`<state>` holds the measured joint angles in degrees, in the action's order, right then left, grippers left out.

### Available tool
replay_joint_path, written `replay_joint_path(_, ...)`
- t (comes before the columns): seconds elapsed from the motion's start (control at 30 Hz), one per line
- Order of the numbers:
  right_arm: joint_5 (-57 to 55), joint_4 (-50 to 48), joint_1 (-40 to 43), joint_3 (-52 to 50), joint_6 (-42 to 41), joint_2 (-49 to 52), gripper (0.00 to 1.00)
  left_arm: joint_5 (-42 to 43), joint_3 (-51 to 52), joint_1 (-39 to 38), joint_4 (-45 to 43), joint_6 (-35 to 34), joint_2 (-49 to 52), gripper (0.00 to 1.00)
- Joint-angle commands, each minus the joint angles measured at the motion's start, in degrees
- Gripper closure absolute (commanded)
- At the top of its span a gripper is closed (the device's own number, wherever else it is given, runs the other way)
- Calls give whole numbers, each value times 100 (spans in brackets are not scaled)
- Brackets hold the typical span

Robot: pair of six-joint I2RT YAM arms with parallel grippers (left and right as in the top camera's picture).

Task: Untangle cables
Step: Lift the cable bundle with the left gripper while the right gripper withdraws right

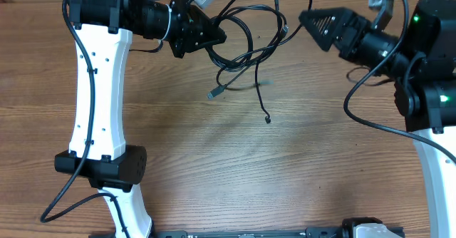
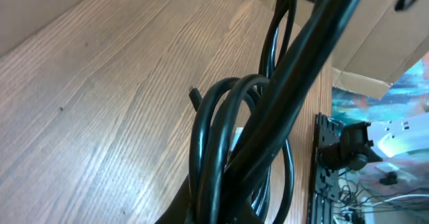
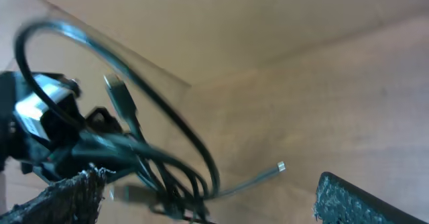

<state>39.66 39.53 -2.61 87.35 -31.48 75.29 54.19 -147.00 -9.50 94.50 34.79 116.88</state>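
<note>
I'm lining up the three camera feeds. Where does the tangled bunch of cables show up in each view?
Overhead: the cables sit at top centre of the picture.
Left wrist: thick black loops fill the centre, very close to the lens.
Right wrist: blurred, at lower left, with one loop arching up.
Shared landmark: the wood-grain table shows behind the cables in every view.

Robotics lab w/ wood table (image 1: 285, 167), cardboard box (image 2: 375, 39).

Thin black cables (image 1: 246, 53) hung tangled in loose loops above table's (image 1: 285, 174) far side; grey plug (image 1: 214, 93) and small tip (image 1: 268, 120) trailed nearer.
</note>
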Motion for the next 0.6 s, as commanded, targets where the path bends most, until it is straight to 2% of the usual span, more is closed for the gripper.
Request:
replay_joint_path(0.0, 48, 396, 0, 83, 24, -52, 0, -175, -85, 26, -92, -616, -181, 96)
replay_joint_path(0.13, 463, 778, -2, 79, 442, -52, 0, -623, -85, 26, -372, -1609, -181, 96)
replay_joint_path(0.3, 612, 780, -133, 79, 636, -50, 0, -546, -85, -2, -485, -1727, -181, 95)
replay_joint_path(0.43, 153, 629, -291, 79, 649, 79, 20, 55, -85, -2, -483, -1722, -181, 96)
replay_joint_path(0.57, 59, 568, -323, 79, 647, 293, 22, 304, -85, 0, -479, -1722, -181, 96)
